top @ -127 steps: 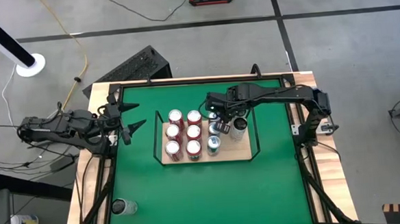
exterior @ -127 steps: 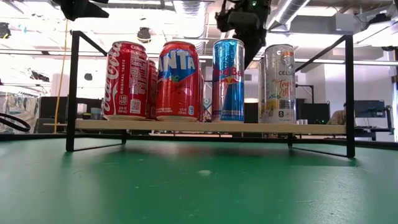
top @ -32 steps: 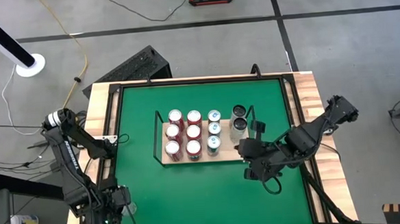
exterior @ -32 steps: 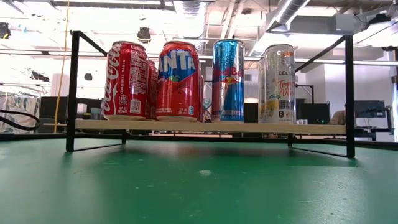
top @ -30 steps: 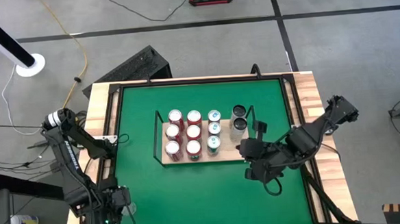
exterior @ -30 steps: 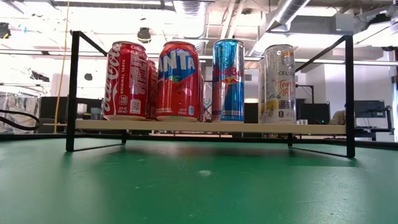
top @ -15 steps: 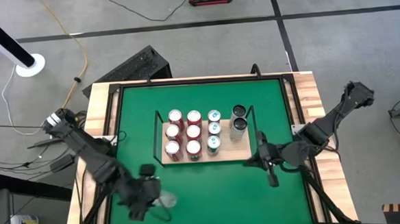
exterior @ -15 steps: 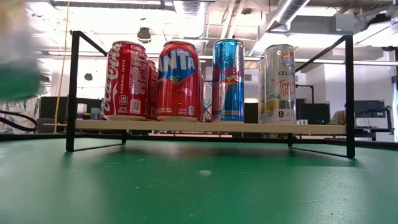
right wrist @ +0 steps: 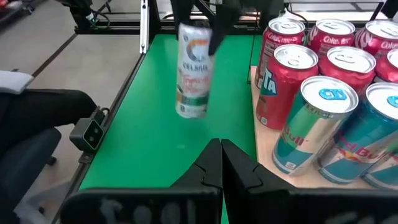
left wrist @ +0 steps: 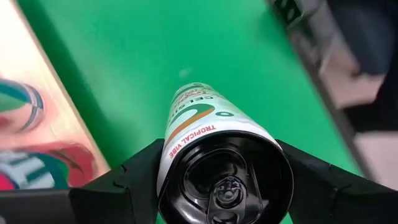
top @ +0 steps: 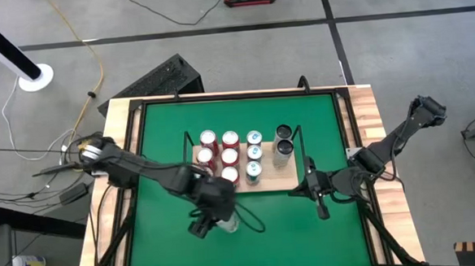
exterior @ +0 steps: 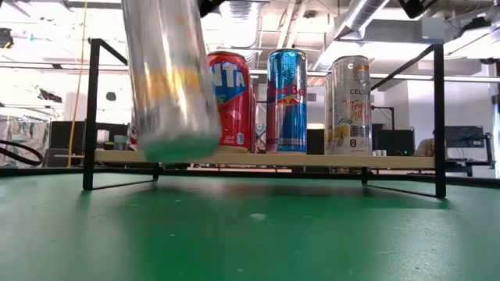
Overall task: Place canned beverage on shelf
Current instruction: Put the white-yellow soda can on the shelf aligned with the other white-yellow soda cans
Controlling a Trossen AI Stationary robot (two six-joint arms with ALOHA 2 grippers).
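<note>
- Already well stocked, the shelf [top: 266,183] carries eleven cans: six red cans [top: 229,157] in two rows of three, three blue-and-silver cans [top: 253,153] in a row, and two pale slim cans [top: 283,148] toward its 3 o'clock end.
- One more can, a white Celsius can [right wrist: 193,68], hangs upright above the green tabletop [top: 259,238], grasped by the left gripper [top: 211,219] just off the shelf's 7 o'clock corner.
- Clenched on nothing, the right gripper [top: 316,192] is held high near the shelf's 4 o'clock corner.
- Green felt covers the table, edged in wood and framed by black rails.
- Beyond it: grey concrete floor, loose cables, a black box [top: 155,80] at 11 o'clock.
</note>
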